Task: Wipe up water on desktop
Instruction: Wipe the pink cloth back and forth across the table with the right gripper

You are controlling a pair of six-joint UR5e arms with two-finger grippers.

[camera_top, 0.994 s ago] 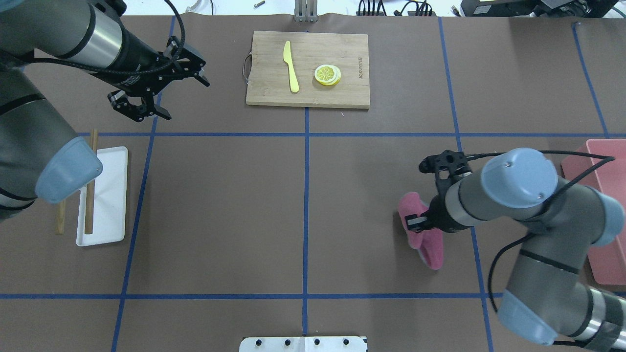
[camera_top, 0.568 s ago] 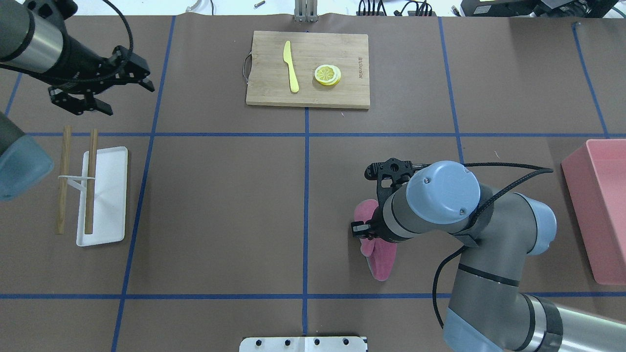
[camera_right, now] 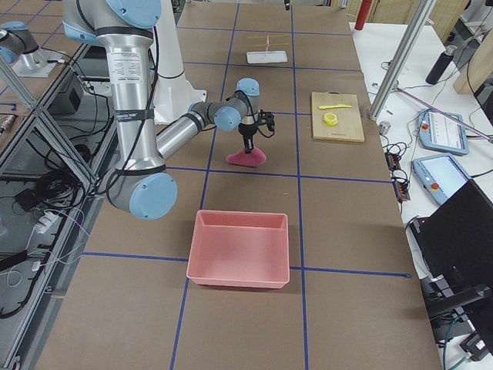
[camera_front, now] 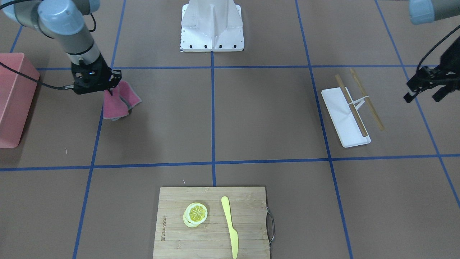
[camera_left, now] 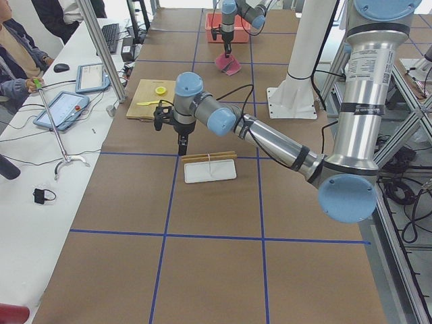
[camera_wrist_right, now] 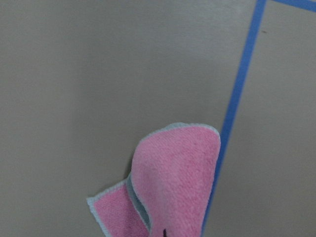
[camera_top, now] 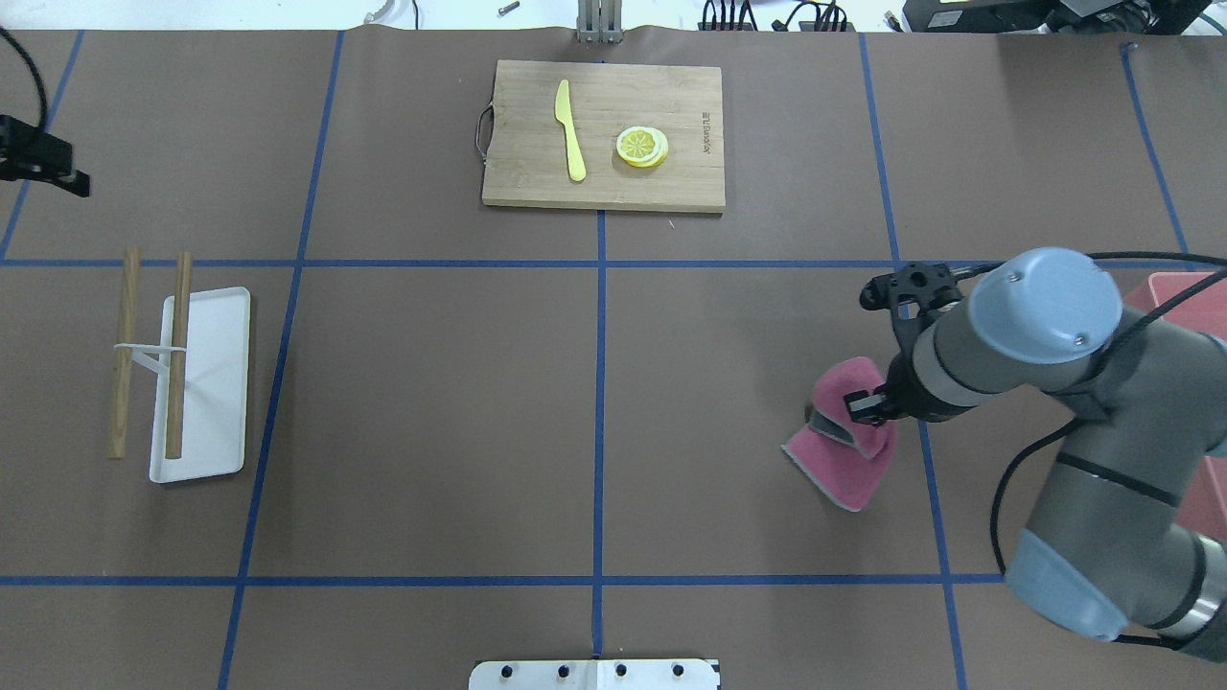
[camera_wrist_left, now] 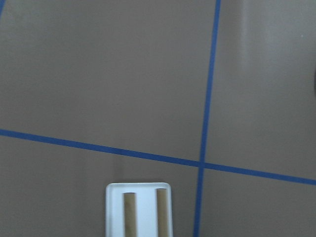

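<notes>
A pink folded cloth [camera_top: 845, 471] is pinched on the brown blue-taped table [camera_top: 431, 402] by the right gripper [camera_top: 868, 412], beside a pink plastic bin [camera_front: 14, 100], and the left gripper [camera_front: 422, 96] is held wide.

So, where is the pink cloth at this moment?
In the overhead view the pink cloth is on the right half of the desktop, held by the right gripper, just left of a blue tape line.

We see a board [camera_top: 671, 182] holding a yellow knife [camera_top: 571, 134] and lemon slice [camera_top: 642, 147], a white tray [camera_top: 216, 383], two sticks [camera_top: 178, 355], a pink box [camera_right: 235, 279].
</notes>
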